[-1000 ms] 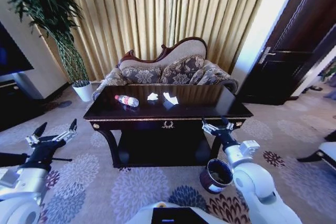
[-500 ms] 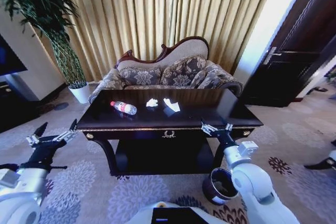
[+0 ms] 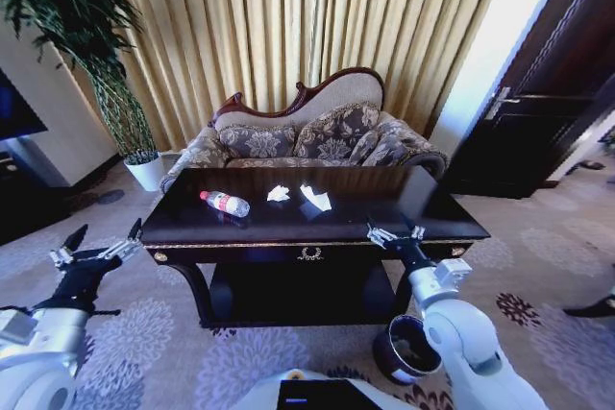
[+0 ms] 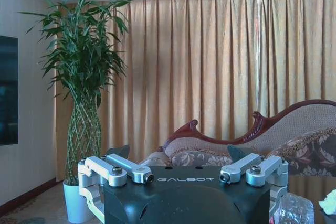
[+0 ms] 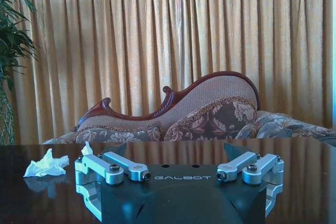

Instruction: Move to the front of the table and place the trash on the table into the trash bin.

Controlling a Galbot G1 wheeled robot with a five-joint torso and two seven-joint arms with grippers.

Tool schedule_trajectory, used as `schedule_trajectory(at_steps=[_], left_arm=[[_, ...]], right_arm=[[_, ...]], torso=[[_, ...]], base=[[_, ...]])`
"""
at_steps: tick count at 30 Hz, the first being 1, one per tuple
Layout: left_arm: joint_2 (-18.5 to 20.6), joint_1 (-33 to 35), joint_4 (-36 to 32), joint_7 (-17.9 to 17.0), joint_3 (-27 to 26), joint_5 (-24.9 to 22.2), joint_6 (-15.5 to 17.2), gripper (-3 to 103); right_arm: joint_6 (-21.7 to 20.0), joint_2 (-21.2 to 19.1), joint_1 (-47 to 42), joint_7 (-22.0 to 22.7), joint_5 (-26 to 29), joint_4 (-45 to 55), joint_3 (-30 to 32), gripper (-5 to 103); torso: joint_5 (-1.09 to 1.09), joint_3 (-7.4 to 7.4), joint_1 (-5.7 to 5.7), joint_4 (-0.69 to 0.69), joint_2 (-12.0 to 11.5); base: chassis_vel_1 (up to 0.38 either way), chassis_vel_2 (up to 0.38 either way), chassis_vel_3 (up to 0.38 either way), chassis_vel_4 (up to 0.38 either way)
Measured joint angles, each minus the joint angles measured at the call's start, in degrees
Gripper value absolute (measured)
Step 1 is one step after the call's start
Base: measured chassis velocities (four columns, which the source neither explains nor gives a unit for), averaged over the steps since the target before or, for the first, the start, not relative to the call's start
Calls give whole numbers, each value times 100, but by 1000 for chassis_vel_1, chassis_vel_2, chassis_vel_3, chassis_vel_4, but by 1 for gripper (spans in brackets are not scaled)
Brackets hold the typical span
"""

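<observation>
The glossy black table [image 3: 384,206] with gold trim stands straight ahead. On its left half lie the trash items: a clear bottle [image 3: 225,203] with a red cap on its side, and two crumpled white papers [image 3: 279,193] [image 3: 315,198]. The dark round trash bin [image 3: 407,349] sits on the carpet by the table's front right leg. My left gripper [image 3: 104,237] hangs open off the table's front left corner. At the front right edge my right gripper [image 3: 394,230] is open too. The right wrist view looks across the tabletop [image 5: 294,182] at a paper [image 5: 46,164].
A patterned sofa [image 3: 307,136] stands right behind the table, in front of gold curtains. A tall plant in a white pot [image 3: 146,170] is at the back left. A dark door [image 3: 548,112] is at the right. Patterned carpet lies open on both sides.
The whole picture has shifted: the camera has come closer to the table, and the bin now sits lower in view. Both grippers stay open and empty.
</observation>
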Motion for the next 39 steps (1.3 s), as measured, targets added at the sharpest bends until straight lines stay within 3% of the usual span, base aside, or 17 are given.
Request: schedule_trajectory(at_steps=[17, 31, 39], left_arm=[[-14, -13, 0, 3, 88, 7, -10, 100], [-59, 53, 0, -4, 128, 16, -13, 100], [-147, 30, 0, -15, 192, 123, -7, 100]], right_arm=[[1, -56, 18, -2, 44, -6, -118, 100], [-141, -882, 1109, -128, 694, -1023, -1113, 100], [-140, -1130, 1757, -126, 925, -1419, -1685, 100]], torso=[[0, 0, 1, 0, 0], [0, 0, -1, 0, 0], [0, 1, 0, 0, 0]], base=[[-43, 37, 36, -35], [0, 0, 0, 0], [0, 0, 0, 0]])
